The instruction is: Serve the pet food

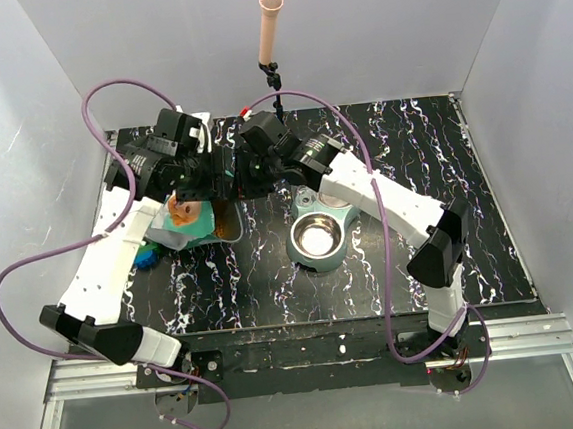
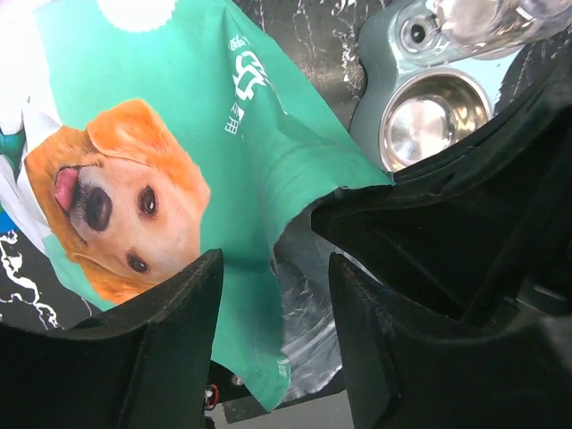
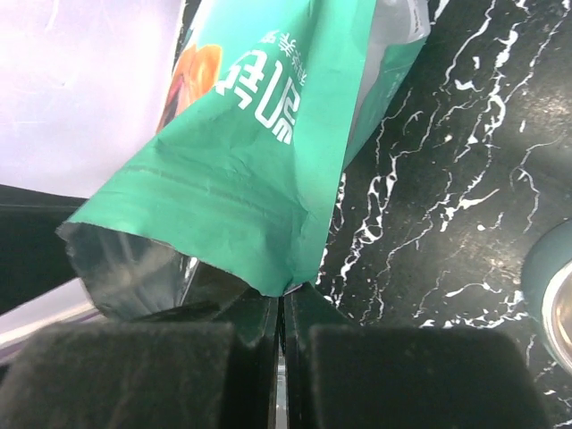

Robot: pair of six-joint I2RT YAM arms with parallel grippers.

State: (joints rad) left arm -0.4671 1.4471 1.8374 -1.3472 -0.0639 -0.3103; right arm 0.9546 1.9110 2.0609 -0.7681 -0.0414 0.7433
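The teal-green pet food bag (image 1: 185, 221) with a dog picture lies at the left of the black marbled table. Its torn-open mouth is lifted toward the two grippers. My right gripper (image 1: 247, 172) is shut on a corner of the bag's mouth (image 3: 259, 179), pinching the green edge between its closed fingers (image 3: 283, 299). My left gripper (image 2: 275, 268) is open, with the bag's other edge (image 2: 179, 116) and its silver lining hanging loose between the fingers. Some kibble shows. The steel bowl (image 1: 316, 236) sits empty to the right of the bag.
The bowl sits in a teal feeder base (image 1: 316, 264) with a clear bottle (image 2: 483, 18) at its far end. A blue toy (image 1: 148, 257) lies beside the bag. A beige rod on a black stand (image 1: 272, 25) rises at the back. White walls enclose the table.
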